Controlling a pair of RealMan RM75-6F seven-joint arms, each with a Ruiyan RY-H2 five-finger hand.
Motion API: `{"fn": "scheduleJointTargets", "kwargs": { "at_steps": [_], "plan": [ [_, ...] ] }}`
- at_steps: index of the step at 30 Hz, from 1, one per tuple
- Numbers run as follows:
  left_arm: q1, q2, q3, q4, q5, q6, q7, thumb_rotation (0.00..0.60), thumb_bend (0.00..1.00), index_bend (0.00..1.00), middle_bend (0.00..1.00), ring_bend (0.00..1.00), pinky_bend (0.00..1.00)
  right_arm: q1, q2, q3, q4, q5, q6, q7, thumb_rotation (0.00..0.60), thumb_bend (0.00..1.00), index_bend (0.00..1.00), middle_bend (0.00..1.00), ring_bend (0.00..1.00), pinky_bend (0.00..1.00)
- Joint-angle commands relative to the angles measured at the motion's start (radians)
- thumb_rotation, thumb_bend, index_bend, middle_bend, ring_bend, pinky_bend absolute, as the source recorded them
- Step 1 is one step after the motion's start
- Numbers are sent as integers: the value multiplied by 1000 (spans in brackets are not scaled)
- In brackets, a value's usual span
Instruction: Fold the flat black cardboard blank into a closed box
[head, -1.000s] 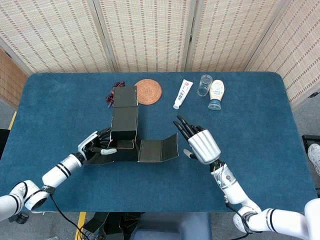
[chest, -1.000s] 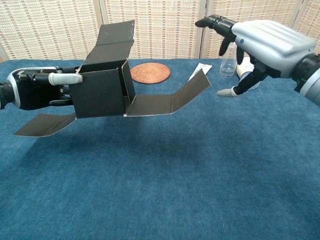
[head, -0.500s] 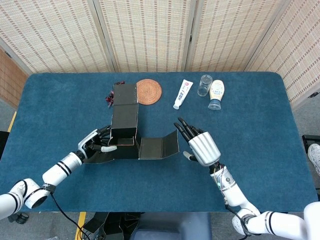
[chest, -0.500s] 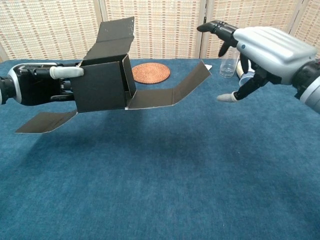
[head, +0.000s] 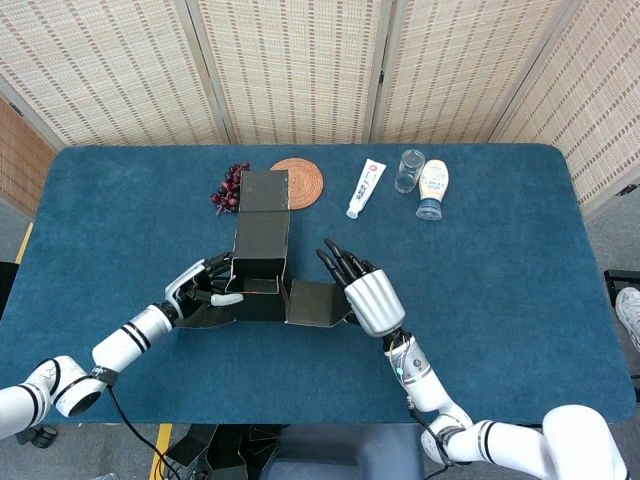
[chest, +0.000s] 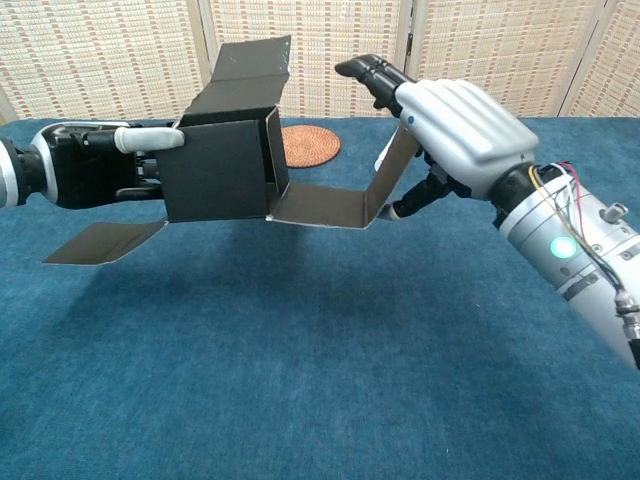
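Left hand grips the half-folded black box aloft; right hand, fingers spread, presses its three-o'clock flap edge.

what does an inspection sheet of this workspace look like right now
surface: blue cloth-covered table.
job's things: black cardboard blank partly folded and held above the table; one wall panel stretches toward the right hand, a flap stands up at the back, another flap hangs low on the left.
clutter: woven coaster, dark grapes, white tube, clear glass, squeeze bottle, all along the far edge.
robot hands: left robot hand grips the box body; right robot hand is at the raised end of the wall panel, fingers extended.
cables: thin wires on the right wrist; black cable below the left arm.
surroundings: woven folding screens behind.
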Motion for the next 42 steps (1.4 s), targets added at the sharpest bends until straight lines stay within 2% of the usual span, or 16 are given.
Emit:
{"fn": "scheduleJointTargets", "kwargs": {
  "at_steps": [1, 14, 23, 27, 30, 33, 36, 42],
  "plan": [
    [-1, 3, 0, -11, 2, -3, 5, 600, 138, 257, 292, 666, 934, 22, -45, 19, 53, -22, 12, 20, 600, 0, 0, 0, 234, 482],
    [0, 0, 4, -26, 14, -1, 63, 600, 138, 255, 292, 665, 934, 81, -93, 56, 104, -58, 3, 23, 600, 0, 0, 0, 241, 483],
    [11, -24, 19, -16, 24, 9, 150, 600, 138, 253, 285, 665, 934, 139, -89, 63, 146, -111, -6, 8, 600, 0, 0, 3, 329, 546],
    [13, -37, 23, -9, 28, 11, 176, 600, 138, 253, 284, 665, 934, 158, -90, 60, 158, -129, -7, 5, 600, 0, 0, 89, 404, 596],
    [14, -47, 27, -1, 32, 13, 196, 600, 138, 252, 282, 665, 933, 168, -94, 61, 170, -138, 0, 20, 600, 0, 5, 225, 472, 635],
    [16, -56, 29, 10, 32, 15, 216, 600, 138, 253, 281, 665, 934, 171, -92, 56, 180, -139, -1, 34, 600, 0, 58, 307, 570, 689],
    [17, -65, 31, 23, 31, 14, 235, 600, 138, 253, 280, 665, 934, 172, -78, 47, 177, -136, -18, 34, 600, 0, 110, 335, 639, 721],
    [20, -94, 28, 50, 24, 15, 294, 600, 138, 253, 280, 665, 935, 175, -48, 22, 162, -138, -55, 25, 600, 0, 169, 334, 644, 724]
  ]
}}
